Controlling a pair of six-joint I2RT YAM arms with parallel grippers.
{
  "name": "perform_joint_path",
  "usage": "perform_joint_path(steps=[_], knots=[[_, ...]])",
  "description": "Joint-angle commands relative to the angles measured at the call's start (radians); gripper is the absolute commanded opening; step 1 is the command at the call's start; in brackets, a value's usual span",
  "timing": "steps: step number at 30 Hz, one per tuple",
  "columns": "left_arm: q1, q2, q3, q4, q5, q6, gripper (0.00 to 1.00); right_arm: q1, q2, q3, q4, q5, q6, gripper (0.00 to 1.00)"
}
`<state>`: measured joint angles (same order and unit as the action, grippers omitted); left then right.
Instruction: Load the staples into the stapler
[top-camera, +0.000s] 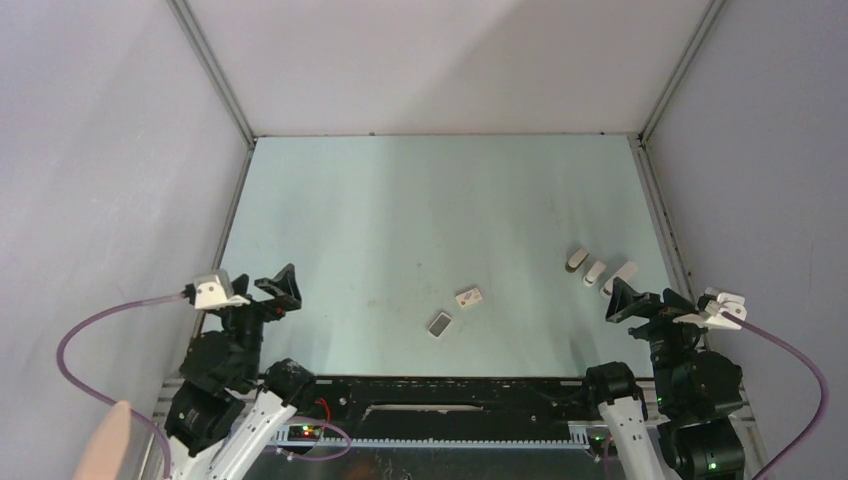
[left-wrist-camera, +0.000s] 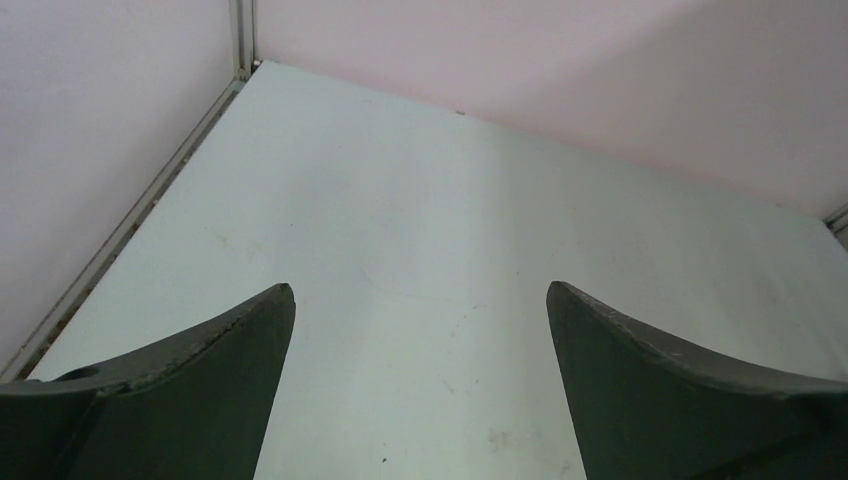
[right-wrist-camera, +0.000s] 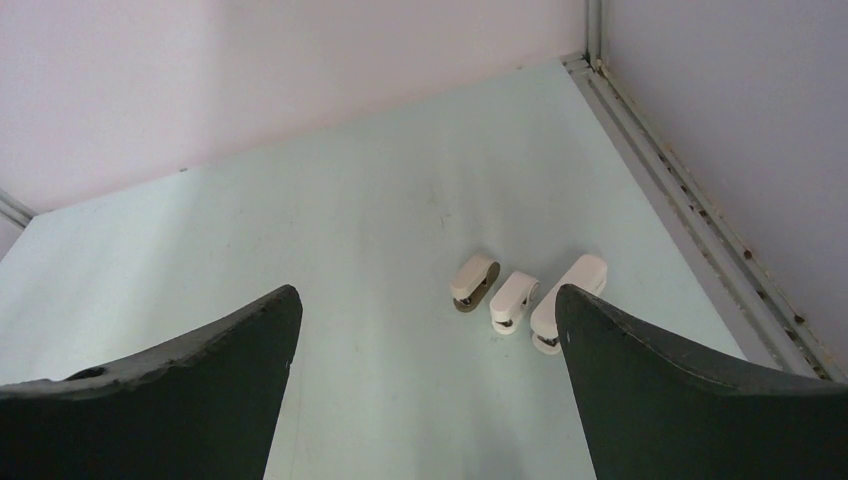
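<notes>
The staples (top-camera: 439, 325), a tiny flat grey rectangular tray, lie on the pale green table near its front middle. A small white printed box (top-camera: 469, 297) lies just beyond them to the right. Three whitish stapler pieces (top-camera: 596, 271) lie side by side at the right; they also show in the right wrist view (right-wrist-camera: 513, 298), just ahead of my right fingers. My left gripper (top-camera: 281, 290) is open and empty at the front left, far from the staples. My right gripper (top-camera: 626, 299) is open and empty, just in front of the stapler pieces. The left wrist view shows only bare table between the open left gripper (left-wrist-camera: 420, 290) fingers.
Grey walls with metal rails (top-camera: 660, 215) enclose the table on three sides. A black bar (top-camera: 450, 390) runs along the front edge between the arm bases. Pink cables (top-camera: 90, 330) loop off both wrists. A pale pink object (top-camera: 110, 440) shows at the bottom left corner.
</notes>
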<state>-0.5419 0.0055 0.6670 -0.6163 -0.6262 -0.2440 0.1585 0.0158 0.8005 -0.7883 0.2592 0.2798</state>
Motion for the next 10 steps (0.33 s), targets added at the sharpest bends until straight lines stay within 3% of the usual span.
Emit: perform_joint_path(steps=[1, 10], knots=[[0.005, -0.215, -0.060, 0.067, -0.028, -0.024, 1.00, 0.023, -0.073, -0.007, 0.017, 0.034, -0.016, 0.99], [0.006, -0.213, -0.130, 0.123, 0.004, 0.021, 1.00, -0.005, -0.098, -0.013, 0.022, 0.045, 0.000, 0.99]])
